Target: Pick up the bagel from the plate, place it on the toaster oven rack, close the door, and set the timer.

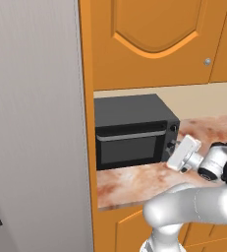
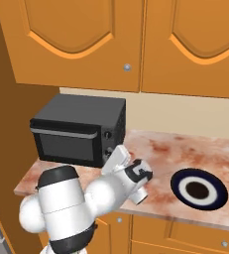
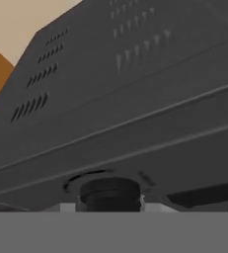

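Hand view: oven knob [image 3: 109,193] sits directly before the end effector [image 1: 176,156].

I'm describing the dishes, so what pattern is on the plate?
The plate is dark navy at the rim, with a white ring around a dark centre, clearest in the right base view.

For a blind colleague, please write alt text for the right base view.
The gripper reaches the knobs of the black toaster oven, whose door is closed. To the right, a plate lies on the counter.
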Controlling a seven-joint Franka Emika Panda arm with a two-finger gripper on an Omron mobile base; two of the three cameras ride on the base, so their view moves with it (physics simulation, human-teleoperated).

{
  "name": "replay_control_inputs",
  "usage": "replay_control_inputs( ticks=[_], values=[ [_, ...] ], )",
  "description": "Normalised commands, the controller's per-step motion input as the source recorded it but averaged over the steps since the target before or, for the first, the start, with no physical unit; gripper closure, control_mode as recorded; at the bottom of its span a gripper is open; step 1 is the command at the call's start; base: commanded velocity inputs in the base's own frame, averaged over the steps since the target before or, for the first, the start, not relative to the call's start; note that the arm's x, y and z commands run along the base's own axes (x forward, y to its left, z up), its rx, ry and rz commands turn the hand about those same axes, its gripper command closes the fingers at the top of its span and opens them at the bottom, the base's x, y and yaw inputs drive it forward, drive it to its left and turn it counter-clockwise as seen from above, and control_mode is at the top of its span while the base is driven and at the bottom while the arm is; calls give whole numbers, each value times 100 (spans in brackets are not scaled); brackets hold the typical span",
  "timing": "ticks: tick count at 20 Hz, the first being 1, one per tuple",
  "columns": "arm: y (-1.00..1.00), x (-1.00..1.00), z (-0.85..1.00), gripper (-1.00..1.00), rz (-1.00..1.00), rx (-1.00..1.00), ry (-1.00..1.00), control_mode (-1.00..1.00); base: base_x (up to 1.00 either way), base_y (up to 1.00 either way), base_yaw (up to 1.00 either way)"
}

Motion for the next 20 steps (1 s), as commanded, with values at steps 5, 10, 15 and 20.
replay_control_inputs(
  ticks=[5, 10, 15, 20],
  values=[
    [-57, -40, -39, 100, -23, 4, 24, -100, 0, 0, 0],
    [-59, -36, -47, 100, -23, 6, 29, -100, 0, 0, 0],
    [-58, -31, -53, 100, -21, 7, 31, -100, 0, 0, 0],
    [-42, -24, -42, 100, -17, 7, 31, -100, 0, 0, 0]
  ],
)
